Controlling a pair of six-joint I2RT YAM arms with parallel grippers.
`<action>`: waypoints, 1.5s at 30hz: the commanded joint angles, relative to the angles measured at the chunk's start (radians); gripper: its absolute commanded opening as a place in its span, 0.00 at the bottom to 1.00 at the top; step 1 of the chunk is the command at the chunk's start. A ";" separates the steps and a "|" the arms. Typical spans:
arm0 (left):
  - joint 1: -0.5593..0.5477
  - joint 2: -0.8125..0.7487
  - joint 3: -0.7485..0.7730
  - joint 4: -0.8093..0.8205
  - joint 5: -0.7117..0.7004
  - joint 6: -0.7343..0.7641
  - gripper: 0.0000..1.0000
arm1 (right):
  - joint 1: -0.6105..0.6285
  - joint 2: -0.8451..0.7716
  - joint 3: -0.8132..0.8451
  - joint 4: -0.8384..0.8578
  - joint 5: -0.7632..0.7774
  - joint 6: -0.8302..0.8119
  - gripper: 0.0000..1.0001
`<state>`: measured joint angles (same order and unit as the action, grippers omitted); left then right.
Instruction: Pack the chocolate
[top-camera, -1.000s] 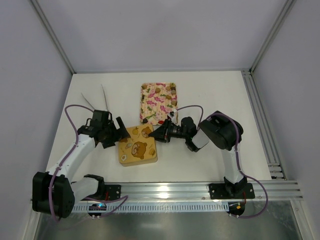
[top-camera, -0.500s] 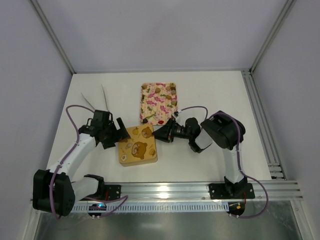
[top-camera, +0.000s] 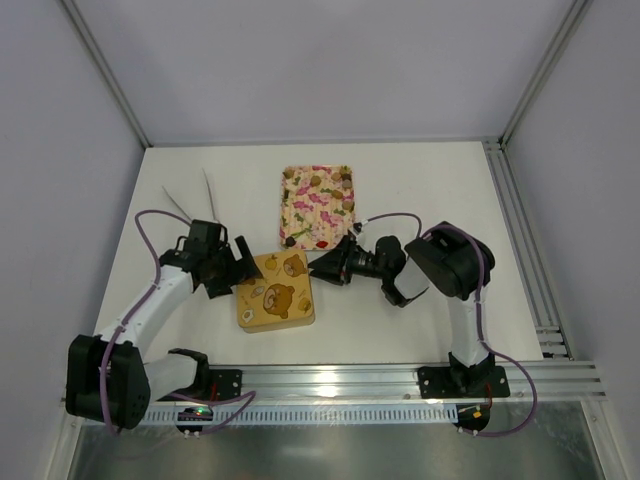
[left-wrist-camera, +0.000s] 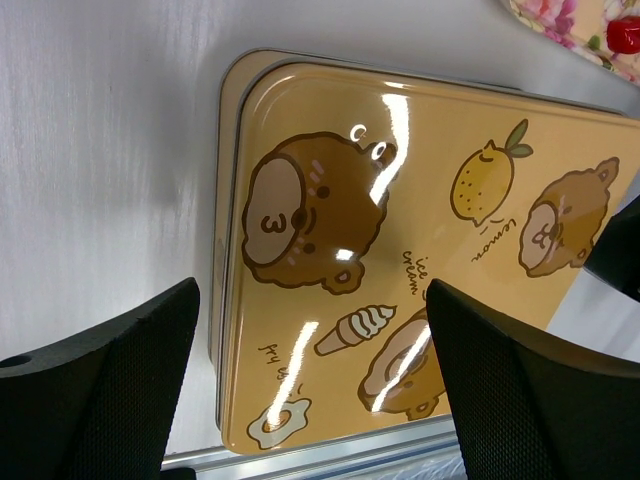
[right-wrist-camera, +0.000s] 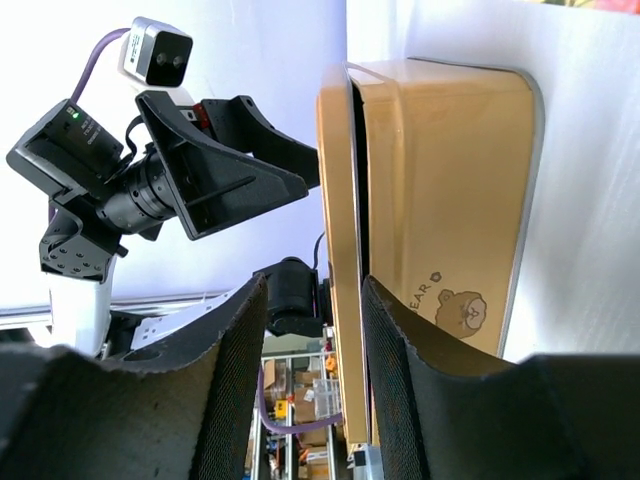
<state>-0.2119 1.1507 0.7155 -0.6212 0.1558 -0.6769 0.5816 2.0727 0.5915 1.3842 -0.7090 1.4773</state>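
Observation:
The chocolate is hidden. A square gold box (top-camera: 275, 292) stands in front of the arms with its lid (left-wrist-camera: 400, 230) on; the lid is printed with cartoon bears, a lemon and an ice cream. My left gripper (top-camera: 238, 264) hovers over the box's left edge, and in the left wrist view it (left-wrist-camera: 310, 300) is open wide over the lid with nothing held. My right gripper (top-camera: 320, 265) sits at the box's right edge. In the right wrist view it (right-wrist-camera: 315, 285) is open, with the lid's rim (right-wrist-camera: 335, 200) in line between its fingers and a gap beside it.
A pink floral tray (top-camera: 318, 205) lies just behind the box, close to the right gripper. Two thin silvery sticks (top-camera: 190, 197) lie at the back left. An aluminium rail (top-camera: 520, 230) runs along the table's right side, and another along the near edge.
My right gripper has widened and drawn back a little to the right, away from the box. The left gripper and the box have stayed put.

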 joint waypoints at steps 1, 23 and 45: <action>-0.007 0.010 0.012 0.032 0.013 -0.004 0.91 | -0.009 -0.017 -0.032 0.108 0.023 -0.072 0.47; -0.089 0.072 0.085 -0.006 -0.048 -0.001 0.91 | 0.024 -0.276 0.022 -0.514 0.074 -0.432 0.50; -0.099 0.161 -0.016 -0.012 -0.130 -0.133 0.86 | 0.149 -0.329 0.228 -1.200 0.316 -0.719 0.53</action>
<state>-0.3084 1.2785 0.7578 -0.6201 0.0746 -0.7811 0.7101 1.7584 0.7872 0.3309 -0.4805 0.8337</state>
